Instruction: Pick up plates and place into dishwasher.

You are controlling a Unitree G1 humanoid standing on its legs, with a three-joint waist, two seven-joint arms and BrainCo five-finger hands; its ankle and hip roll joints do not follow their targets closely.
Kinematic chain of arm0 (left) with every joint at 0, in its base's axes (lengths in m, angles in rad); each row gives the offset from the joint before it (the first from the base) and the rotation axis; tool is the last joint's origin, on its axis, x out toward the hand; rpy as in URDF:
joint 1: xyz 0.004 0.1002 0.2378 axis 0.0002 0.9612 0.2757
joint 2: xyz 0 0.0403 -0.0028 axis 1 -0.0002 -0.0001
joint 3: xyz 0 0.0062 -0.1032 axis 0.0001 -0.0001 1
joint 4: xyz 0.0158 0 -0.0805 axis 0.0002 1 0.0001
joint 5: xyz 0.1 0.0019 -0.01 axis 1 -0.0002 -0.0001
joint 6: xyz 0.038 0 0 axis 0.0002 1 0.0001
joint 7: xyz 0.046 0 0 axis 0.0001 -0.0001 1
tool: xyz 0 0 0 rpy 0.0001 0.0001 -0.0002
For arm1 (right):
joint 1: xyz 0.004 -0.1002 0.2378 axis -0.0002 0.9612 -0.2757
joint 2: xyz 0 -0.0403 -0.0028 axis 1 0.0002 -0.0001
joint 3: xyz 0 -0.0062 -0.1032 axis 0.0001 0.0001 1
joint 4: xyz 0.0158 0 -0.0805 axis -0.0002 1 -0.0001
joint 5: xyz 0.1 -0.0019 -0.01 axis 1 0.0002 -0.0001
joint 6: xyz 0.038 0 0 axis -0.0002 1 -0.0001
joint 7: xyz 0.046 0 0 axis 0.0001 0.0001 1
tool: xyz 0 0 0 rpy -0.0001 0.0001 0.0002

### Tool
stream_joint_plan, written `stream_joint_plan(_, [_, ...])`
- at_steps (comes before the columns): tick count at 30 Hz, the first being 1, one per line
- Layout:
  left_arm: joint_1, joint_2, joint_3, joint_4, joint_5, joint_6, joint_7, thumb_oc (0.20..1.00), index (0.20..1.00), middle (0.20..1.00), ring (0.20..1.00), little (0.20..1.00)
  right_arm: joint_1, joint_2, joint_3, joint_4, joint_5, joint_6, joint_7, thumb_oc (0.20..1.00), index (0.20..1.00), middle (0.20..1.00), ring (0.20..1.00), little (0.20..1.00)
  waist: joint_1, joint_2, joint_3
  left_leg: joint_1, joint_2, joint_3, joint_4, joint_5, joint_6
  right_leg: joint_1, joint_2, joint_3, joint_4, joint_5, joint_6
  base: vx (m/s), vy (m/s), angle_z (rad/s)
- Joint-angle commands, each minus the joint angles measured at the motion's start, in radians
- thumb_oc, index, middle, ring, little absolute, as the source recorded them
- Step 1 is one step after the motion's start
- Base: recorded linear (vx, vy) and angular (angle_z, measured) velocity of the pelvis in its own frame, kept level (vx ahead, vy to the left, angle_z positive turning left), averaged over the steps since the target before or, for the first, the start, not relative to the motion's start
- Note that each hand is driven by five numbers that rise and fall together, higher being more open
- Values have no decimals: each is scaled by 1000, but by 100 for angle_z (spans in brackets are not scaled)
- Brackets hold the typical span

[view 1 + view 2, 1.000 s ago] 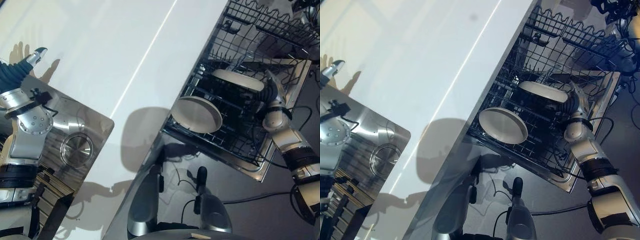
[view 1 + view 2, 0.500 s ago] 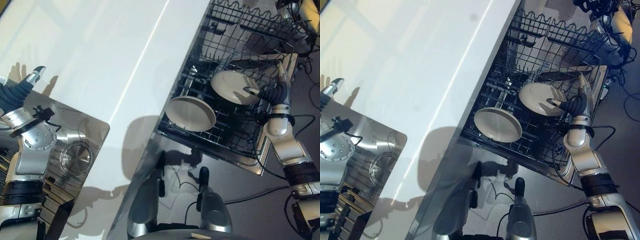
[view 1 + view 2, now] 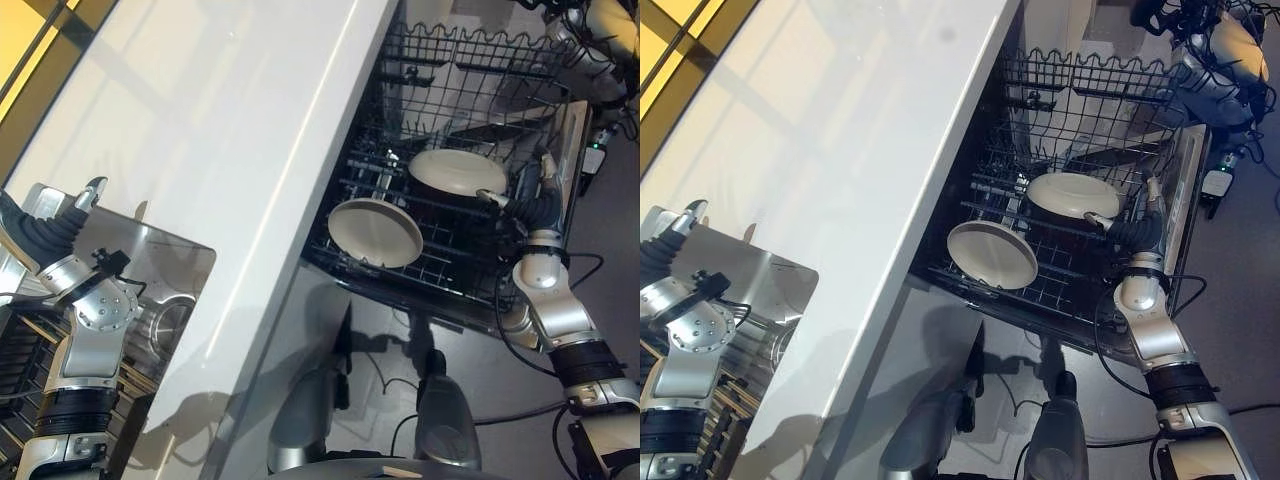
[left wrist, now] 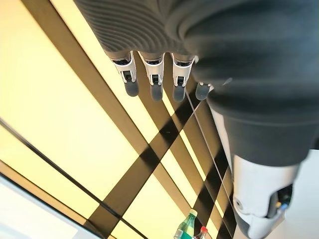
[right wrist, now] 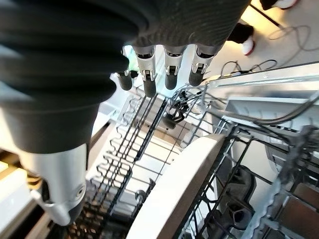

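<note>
**Q:** Beside the far plate, what does the right hand [image 3: 540, 185] show?

**A:** It reaches into the lower rack [image 3: 470, 290] with fingers [image 5: 169, 74] straight and loose, gripping nothing. In the right wrist view the plate's pale rim runs just past the fingertips, standing on edge between the wires; whether the hand touches it cannot be told. In the eye views the thumb tip lies at that plate's [image 3: 458, 171] near edge.

**Q:** And outward from there?

**A:** A second plate [image 3: 375, 232] leans in the same rack, nearer the counter [image 3: 230, 140], apart from the first. An upper rack [image 3: 470, 70] stands behind, with no plate seen in it.

**Q:** Where is the left hand?

**A:** The left hand [image 3: 60, 225] is raised over the sink [image 3: 170, 300] at the counter's near end, well apart from the dishwasher. Its fingers [image 4: 154, 74] point up and outward, straight, and hold nothing.

**Q:** How far along is the task?

**A:** Two plates sit in the lower rack, so at least that much loading appears done. The plate by the right hand looks seated, judging by how it stands between the wires. No further plate is visible on the counter, so whether any remain cannot be told.
</note>
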Motion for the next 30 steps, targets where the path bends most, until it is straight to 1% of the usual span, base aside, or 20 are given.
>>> stream_joint_plan(1, [-6,-48,12,33,-9,-34,58,1000,1000,1000,1000,1000,-5,-30,3,-23,24,-77,-73,1000,1000,1000,1000,1000,-29,32,-50,-55,122,5,104,-33,-98,-1,23,-34,-76,33,-62,-62,71,-7])
stream_joint_plan(4, [4,-51,6,43,-21,-41,65,1000,1000,1000,1000,1000,-12,-17,5,-5,43,-74,-89,1000,1000,1000,1000,1000,-30,47,-37,-68,125,8,121,-26,-98,-25,27,-34,-40,17,-72,-44,44,-4])
stream_joint_plan(7, [15,-54,1,44,-29,-46,64,1000,1000,1000,1000,1000,-12,-1,9,16,83,-73,-81,1000,1000,1000,1000,1000,-32,59,-26,-81,131,21,137,-15,-100,-38,29,-41,-18,6,-80,-25,28,-9])
stream_joint_plan(10, [18,-60,-10,44,-28,-59,68,1000,1000,1000,1000,1000,-10,17,14,43,133,-85,-69,1000,1000,1000,1000,1000,-40,71,-9,-100,147,66,160,-3,-100,-53,23,-57,3,1,-87,-45,19,-3])
stream_joint_plan(12, [8,-49,-19,38,-28,-63,63,1000,1000,1000,1000,1000,-8,29,9,65,166,-98,-51,1000,1000,1000,1000,1000,-51,78,5,-118,163,113,176,5,-98,-70,18,-71,28,-6,-92,-69,5,14])
stream_joint_plan(14, [-7,-37,-27,36,-28,-63,56,1000,1000,1000,1000,1000,-16,32,9,87,174,-105,-42,1000,1000,1000,1000,1000,-52,82,16,-138,169,125,188,12,-97,-87,18,-74,54,-13,-94,-43,-2,19])
stream_joint_plan(18, [-45,-19,-58,27,-31,-38,42,1000,1000,1000,1000,1000,-50,23,20,121,184,-97,-8,1000,1000,1000,1000,1000,-46,88,40,-178,165,116,221,18,-97,-128,14,-72,104,-26,-97,-9,19,16])
stream_joint_plan(21, [-66,-8,-74,24,-44,-28,37,1000,1000,1000,1000,1000,-88,17,40,132,156,-93,7,1000,1000,1000,1000,1000,-39,89,52,-196,158,106,237,17,-95,-151,8,-68,130,-28,-98,24,45,3])
stream_joint_plan(23, [-77,-5,-77,23,-48,-23,28,1000,1000,1000,1000,1000,-109,12,52,129,127,-102,9,1000,1000,1000,1000,1000,-34,86,56,-208,152,100,248,16,-94,-160,5,-67,140,-29,-99,34,48,7])
stream_joint_plan(26, [-88,2,-82,17,-52,-9,28,1000,1000,1000,1000,1000,-134,10,64,89,83,-97,-24,1000,1000,1000,1000,1000,-27,80,64,-222,145,99,257,13,-90,-176,1,-69,158,-28,-97,34,55,15])
stream_joint_plan(30, [-85,5,-70,15,-54,-5,28,1000,1000,1000,1000,1000,-134,22,68,26,24,-89,-51,1000,1000,1000,1000,1000,-18,69,67,-234,137,94,273,6,-84,-188,-9,-70,177,-29,-93,46,62,11])
